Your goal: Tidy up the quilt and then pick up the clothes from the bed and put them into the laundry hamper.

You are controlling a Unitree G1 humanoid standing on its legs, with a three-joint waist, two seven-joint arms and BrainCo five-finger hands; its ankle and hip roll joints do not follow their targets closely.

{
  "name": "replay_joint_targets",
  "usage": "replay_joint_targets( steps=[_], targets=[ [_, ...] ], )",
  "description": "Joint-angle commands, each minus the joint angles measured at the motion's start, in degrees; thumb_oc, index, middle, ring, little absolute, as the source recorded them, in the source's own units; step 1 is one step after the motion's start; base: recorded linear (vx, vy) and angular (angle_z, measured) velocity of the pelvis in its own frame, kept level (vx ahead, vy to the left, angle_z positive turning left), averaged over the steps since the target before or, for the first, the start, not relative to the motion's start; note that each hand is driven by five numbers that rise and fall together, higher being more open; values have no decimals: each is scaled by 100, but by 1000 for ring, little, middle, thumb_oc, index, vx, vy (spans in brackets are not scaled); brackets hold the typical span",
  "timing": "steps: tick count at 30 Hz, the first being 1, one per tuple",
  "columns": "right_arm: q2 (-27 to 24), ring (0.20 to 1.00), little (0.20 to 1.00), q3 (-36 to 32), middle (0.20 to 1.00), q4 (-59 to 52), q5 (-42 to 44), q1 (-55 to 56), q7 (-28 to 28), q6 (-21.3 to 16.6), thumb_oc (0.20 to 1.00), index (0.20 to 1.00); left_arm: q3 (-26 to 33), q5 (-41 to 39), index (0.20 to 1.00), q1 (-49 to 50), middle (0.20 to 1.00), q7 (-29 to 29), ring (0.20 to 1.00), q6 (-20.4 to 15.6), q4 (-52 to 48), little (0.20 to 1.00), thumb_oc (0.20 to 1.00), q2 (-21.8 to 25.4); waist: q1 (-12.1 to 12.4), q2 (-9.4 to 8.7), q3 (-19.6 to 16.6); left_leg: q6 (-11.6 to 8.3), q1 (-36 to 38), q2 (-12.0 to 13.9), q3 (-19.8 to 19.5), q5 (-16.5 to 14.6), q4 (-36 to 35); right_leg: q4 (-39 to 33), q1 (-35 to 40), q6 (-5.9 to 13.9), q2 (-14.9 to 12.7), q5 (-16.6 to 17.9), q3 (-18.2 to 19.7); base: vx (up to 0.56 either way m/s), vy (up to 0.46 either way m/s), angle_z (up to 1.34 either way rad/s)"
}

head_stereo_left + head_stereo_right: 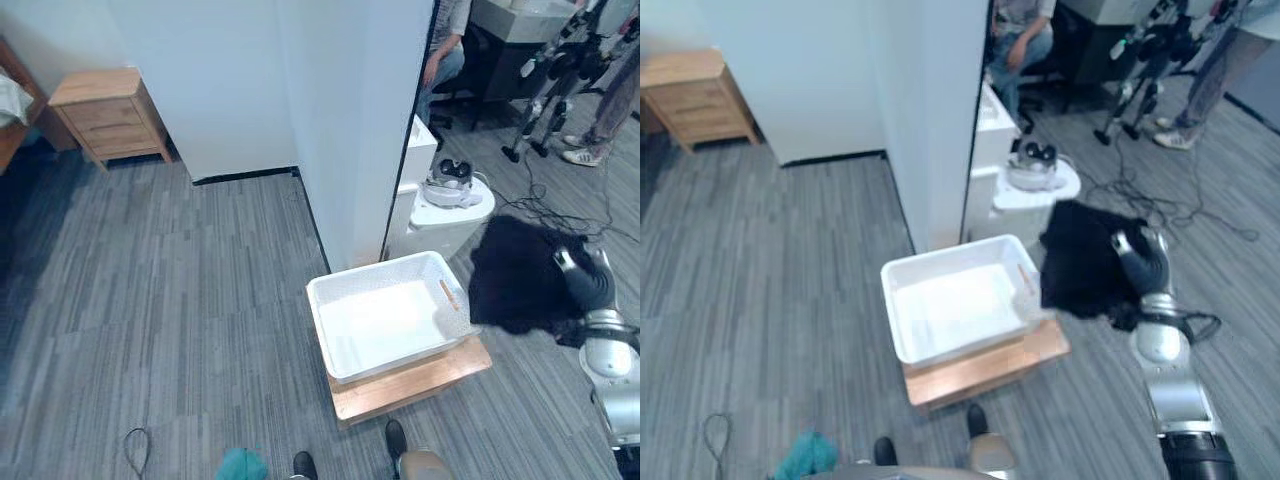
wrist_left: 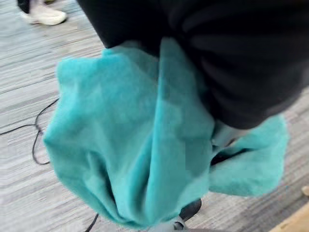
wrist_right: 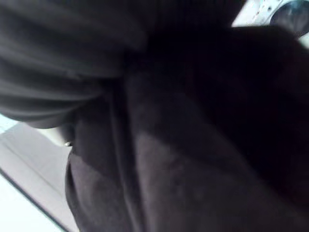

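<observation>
Teal cloth (image 2: 145, 145) hung bunched in left hand (image 2: 241, 63), black garment (image 1: 520, 275) gripped by right hand (image 1: 585, 280) beside hamper (image 1: 385, 315), both awaiting drop-in.

Our right arm reaches up from the lower right, forearm nearly upright, and our right hand (image 1: 1143, 258) is raised with its dark ribbed cover toward the camera, its fingers closed into a black garment (image 1: 1085, 262) that hangs from it. In the left wrist view our left hand (image 2: 251, 63) shows as the dark ribbed cover, with a teal cloth (image 2: 145, 145) bunched and hanging from under it; its fingers are buried in the folds, so we cannot read how they sit.
</observation>
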Motion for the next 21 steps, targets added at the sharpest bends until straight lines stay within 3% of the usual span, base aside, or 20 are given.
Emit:
replay_joint_targets(
  steps=[1, 3, 7, 11, 12, 13, 18, 21],
  targets=[
    [-264, 200, 200, 38, 200, -196, 41, -596, 78, -364, 200, 200, -19, -468, 200, -551, 200, 277, 200, -273, -154, 200, 200, 222, 186, -80, -10, -171, 387, 139, 91, -646, 16, 560, 148, 208, -202, -918, -123, 34, -102, 15],
    [-270, 200, 200, 379, 200, -132, 30, -864, 134, -342, 200, 200, -95, -532, 200, -573, 200, 339, 200, -374, -411, 200, 200, 220, 274, -61, -19, -202, 381, 157, 54, -638, 16, 417, 240, 199, -245, -887, -213, 28, -82, 16],
    [-107, 200, 200, 1285, 200, 923, -51, -1527, 33, -75, 200, 200, -570, -568, 200, -713, 200, 529, 200, -763, -1967, 200, 200, 430, 457, 28, 87, -271, 262, 188, -65, -548, 16, 283, 246, 184, -276, -806, -409, -11, -105, 15],
    [178, 200, 200, 1549, 200, 2050, 169, -1939, -248, 43, 200, 200, -853, -548, 200, -792, 200, 464, 200, -1006, -3162, 200, 200, 743, 556, 158, 223, -289, 64, 182, -180, -479, 16, 228, 159, 174, -290, -783, -493, -61, -70, 19],
    [302, 511, 511, 1618, 511, 2695, 167, -2171, -392, 135, 511, 511, -888, -565, 200, -835, 200, 439, 200, -1156, -3754, 200, 200, 925, 613, 279, 281, -300, -5, 166, -231, -446, 16, 186, 151, 164, -292, -787, -546, -41, -73, 24],
    [354, 1000, 1000, 1742, 1000, 3076, 13, -2306, -448, 193, 1000, 1000, -913, -535, 200, -895, 200, 462, 200, -1245, -4019, 200, 200, 1033, 644, 346, 296, -310, -24, 159, -254, -442, 16, 155, 158, 161, -300, -786, -567, -26, -63, 12],
    [502, 1000, 1000, 2066, 1000, 4491, -311, -2783, -362, 370, 1000, 1000, -1144, -121, 200, -1021, 200, 203, 200, -1457, -5035, 200, 200, 1632, 648, 619, 248, -359, -35, 160, -293, -402, 16, 58, 232, 162, -304, -788, -639, 1, -24, 10],
    [515, 1000, 1000, 2095, 1000, 4690, -483, -2744, -380, 393, 1000, 1000, -1203, -121, 200, -1022, 200, 36, 200, -1547, -5494, 200, 200, 1764, 582, 657, 223, -375, 15, 181, -279, -407, 16, 37, 304, 148, -292, -801, -653, 32, -12, 5]
  ],
)
